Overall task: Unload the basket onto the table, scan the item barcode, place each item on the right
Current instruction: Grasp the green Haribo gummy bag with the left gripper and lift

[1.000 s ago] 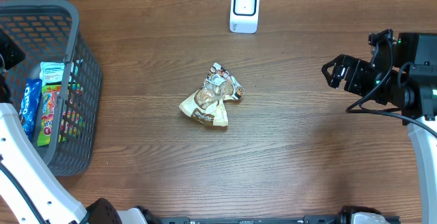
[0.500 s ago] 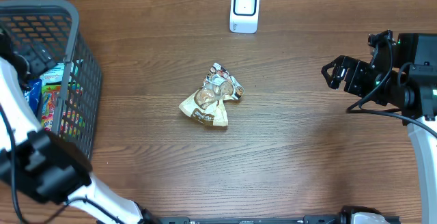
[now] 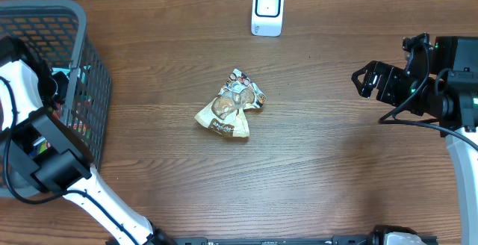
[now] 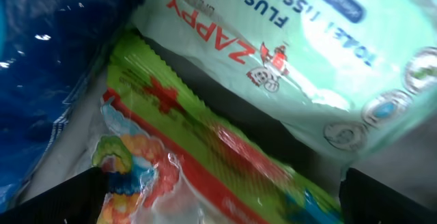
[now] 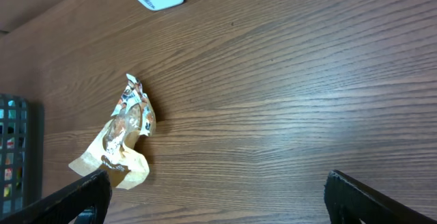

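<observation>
since it sank into the basket [image 3: 95,125], left gripper [image 4: 225,200] gapes, like right gripper [image 3: 361,81].

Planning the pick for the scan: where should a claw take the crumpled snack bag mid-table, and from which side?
From straight above, probably, taking the snack bag at its pinched middle and closing across its narrow width. It lies flat on the table, so its edges give little to a sideways approach; the waist between the flared ends is slimmest.

Left end effector [image 4: 225,203] now reaches, seemingly, into basket [image 3: 98,103].
</observation>
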{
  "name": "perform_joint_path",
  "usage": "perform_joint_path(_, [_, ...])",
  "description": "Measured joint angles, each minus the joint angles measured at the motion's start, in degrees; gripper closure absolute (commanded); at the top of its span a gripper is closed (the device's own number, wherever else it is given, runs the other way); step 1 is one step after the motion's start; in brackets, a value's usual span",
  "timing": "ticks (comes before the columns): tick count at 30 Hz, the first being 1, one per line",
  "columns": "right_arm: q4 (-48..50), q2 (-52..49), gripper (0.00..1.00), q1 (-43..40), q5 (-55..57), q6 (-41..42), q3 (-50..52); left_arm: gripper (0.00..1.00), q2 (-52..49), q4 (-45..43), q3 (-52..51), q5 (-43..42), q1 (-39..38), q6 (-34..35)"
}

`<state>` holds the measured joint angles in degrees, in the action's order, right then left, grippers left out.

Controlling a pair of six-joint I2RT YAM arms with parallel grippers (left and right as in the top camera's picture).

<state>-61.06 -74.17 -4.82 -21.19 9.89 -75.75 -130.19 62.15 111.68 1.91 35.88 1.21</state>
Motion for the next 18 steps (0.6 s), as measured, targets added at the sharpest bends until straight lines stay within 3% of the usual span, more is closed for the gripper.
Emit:
perform_joint_path(2, [0.0,0.0,0.00,0.0,0.0,0.0,0.0,0.01,-0.8,0.4,0.0,0.7,0.0,-0.2])
perform_joint_path(5, [0.0,0.0,0.00,0.0,0.0,0.0,0.0,0.11,-1.1,1.6,0.1,1.4,0.0,-0.3])
perform_joint_path(7, [0.0,0.0,0.00,0.0,0.0,0.0,0.0,0.36,-1.2,2.4,0.1,1.8,0.0,-0.5])
perform_joint_path(10, [0.0,0.0,0.00,0.0,0.0,0.0,0.0,0.96,-1.2,3.9,0.1,2.6,0.0,-0.8])
perform_joint_path(18, [0.1,-0.1,0.00,0.0,0.0,0.0,0.0,0.96,-1.2,7.1,1.2,2.9,0.2,0.4])
